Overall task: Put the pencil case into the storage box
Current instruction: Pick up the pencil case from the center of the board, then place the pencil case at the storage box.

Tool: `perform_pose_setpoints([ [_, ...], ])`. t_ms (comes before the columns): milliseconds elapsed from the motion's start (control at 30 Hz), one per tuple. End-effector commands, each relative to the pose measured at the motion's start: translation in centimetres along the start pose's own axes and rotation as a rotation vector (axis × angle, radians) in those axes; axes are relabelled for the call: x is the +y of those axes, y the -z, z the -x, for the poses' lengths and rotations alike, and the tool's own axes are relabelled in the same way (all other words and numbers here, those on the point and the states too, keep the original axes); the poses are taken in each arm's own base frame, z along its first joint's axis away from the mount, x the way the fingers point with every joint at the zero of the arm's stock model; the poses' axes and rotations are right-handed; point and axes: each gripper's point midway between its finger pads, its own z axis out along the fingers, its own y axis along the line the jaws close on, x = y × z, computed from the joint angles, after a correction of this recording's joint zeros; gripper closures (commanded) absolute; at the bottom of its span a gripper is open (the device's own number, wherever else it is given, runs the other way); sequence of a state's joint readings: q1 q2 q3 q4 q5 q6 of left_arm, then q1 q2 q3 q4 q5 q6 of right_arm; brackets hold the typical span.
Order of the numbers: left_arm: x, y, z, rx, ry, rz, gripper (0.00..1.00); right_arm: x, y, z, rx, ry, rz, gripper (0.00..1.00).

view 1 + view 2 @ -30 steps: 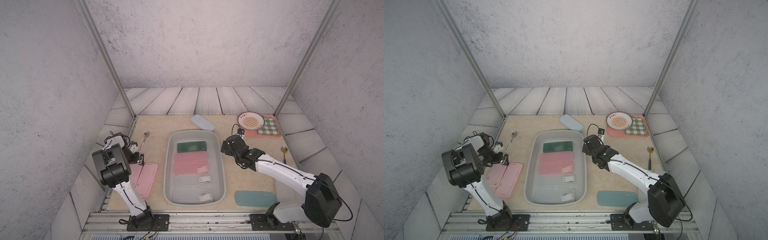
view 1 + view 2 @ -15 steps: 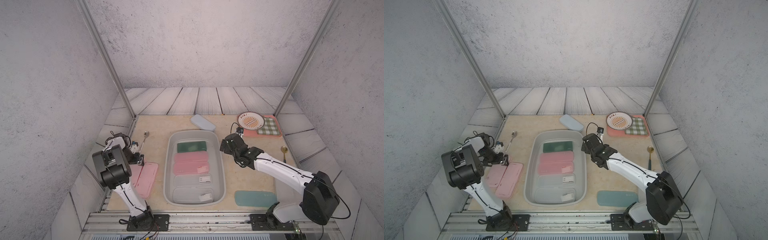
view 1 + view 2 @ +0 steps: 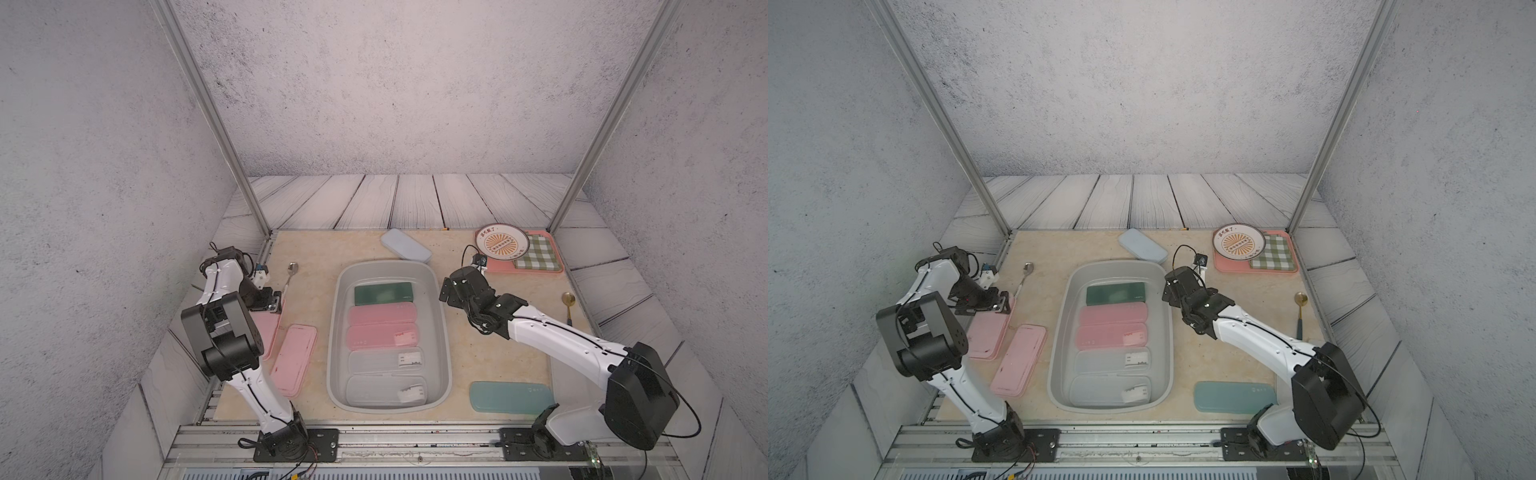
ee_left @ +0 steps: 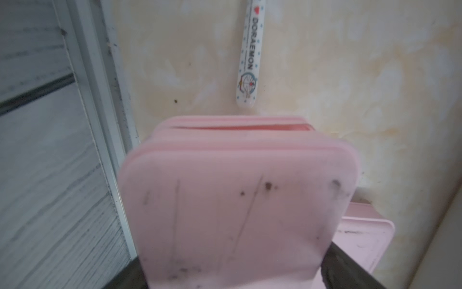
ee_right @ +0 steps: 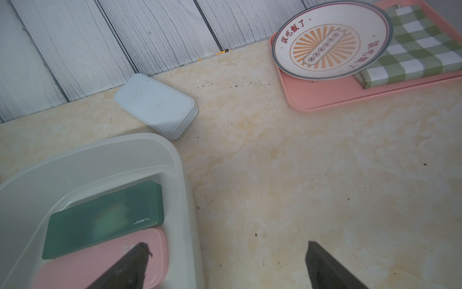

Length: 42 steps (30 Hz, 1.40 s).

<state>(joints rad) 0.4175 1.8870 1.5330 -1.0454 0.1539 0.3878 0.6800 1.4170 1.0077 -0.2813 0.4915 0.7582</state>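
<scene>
Beige marbled table, grey storage box at centre. Left: pink pencil case, second pink pencil case, silver spoon. Right: salmon tray, gold spoon, teal pencil case; behind the box, pale blue pencil case.

Both top views: even, diffuse overhead light, moderately bright, cool cast. Soft faint shadows on beige marbled tabletop beneath right arm and inside light-grey plastic storage box. Wide-angle perspective, grey walls splaying outward toward edges. Left wrist view: pink flat plastic pencil case near lens, blurred; tabletop behind sharper. Right wrist view crisp, print on white round plate legible.
</scene>
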Motion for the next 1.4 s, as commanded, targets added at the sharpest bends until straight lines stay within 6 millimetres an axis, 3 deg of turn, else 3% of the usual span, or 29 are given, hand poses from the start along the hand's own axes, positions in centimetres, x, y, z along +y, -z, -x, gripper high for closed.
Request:
perform_pose_setpoints([
  [0,-2.1,3.3,-0.3,-0.016,0.025,-0.079,0.23,-0.7,0.1,0.3,-0.030,-0.001,-0.025,0.01],
  [167,-3.6,4.6,0.2,-0.007,0.027,-0.161,0.24,-1.1,0.2,0.2,-0.043,-0.013,-0.026,0.01],
  [300,-5.2,7.2,1.2,-0.040,0.022,-0.242,0.24,-1.1,0.3,0.1,-0.050,-0.005,-0.015,0.01],
  [400,-7.2,9.1,1.7,-0.055,0.021,-0.340,0.24,-1.3,0.3,0.1,-0.062,-0.011,-0.007,0.01],
  [500,-9.6,9.7,1.7,-0.036,-0.005,-0.395,0.24,-1.2,0.5,0.3,-0.079,-0.023,0.009,0.01],
  [700,-13.8,8.9,1.8,0.013,-0.147,-0.379,0.24,-1.3,1.6,0.7,-0.106,-0.034,0.050,0.01],
  [867,-18.5,7.9,2.9,0.019,-0.303,-0.359,0.23,-1.9,3.1,1.2,-0.141,-0.016,0.077,0.01],
  [1133,-28.0,4.5,3.7,0.054,-0.581,-0.338,0.23,-4.3,5.3,0.8,-0.172,-0.035,0.073,0.01],
  [1367,-33.2,1.7,4.2,0.079,-0.782,-0.259,0.23,-6.4,7.1,0.3,-0.194,-0.072,0.066,0.01],
])
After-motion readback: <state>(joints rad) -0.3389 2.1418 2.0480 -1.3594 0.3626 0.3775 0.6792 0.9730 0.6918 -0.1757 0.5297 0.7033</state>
